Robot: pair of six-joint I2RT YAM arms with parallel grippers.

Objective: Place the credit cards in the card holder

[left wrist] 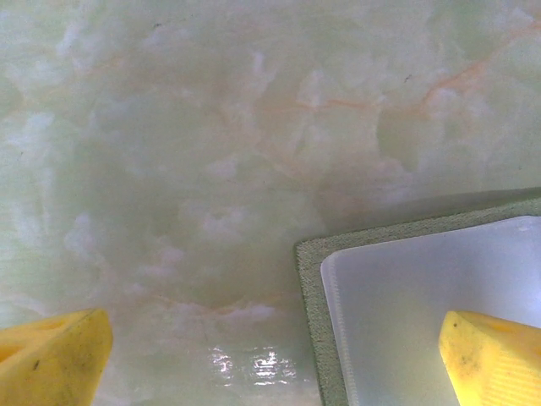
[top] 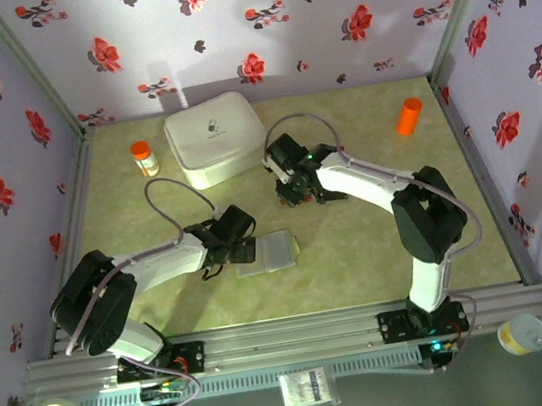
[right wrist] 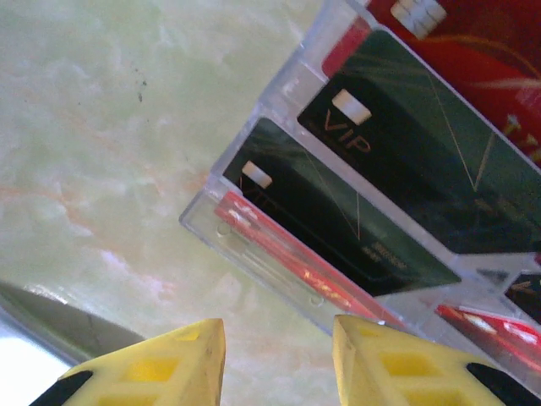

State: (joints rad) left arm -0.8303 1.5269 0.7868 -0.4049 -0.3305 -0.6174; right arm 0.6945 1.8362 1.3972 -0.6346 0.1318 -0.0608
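While the right gripper (right wrist: 277, 331) hovers, fingers partly apart and empty, beside the credit cards (right wrist: 338, 211) in a clear rack (right wrist: 203, 224), picking one looks next (pinch an edge). Left gripper (left wrist: 275, 326), fingers wide, waits over the card holder (left wrist: 308, 271) on the desk (left wrist: 169, 169).

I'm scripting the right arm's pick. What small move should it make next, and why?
Probably ease the right gripper forward onto the front red card in the clear stand. Its jaws stand open and empty just short of that card's edge, and the card holder lies below the open left gripper.
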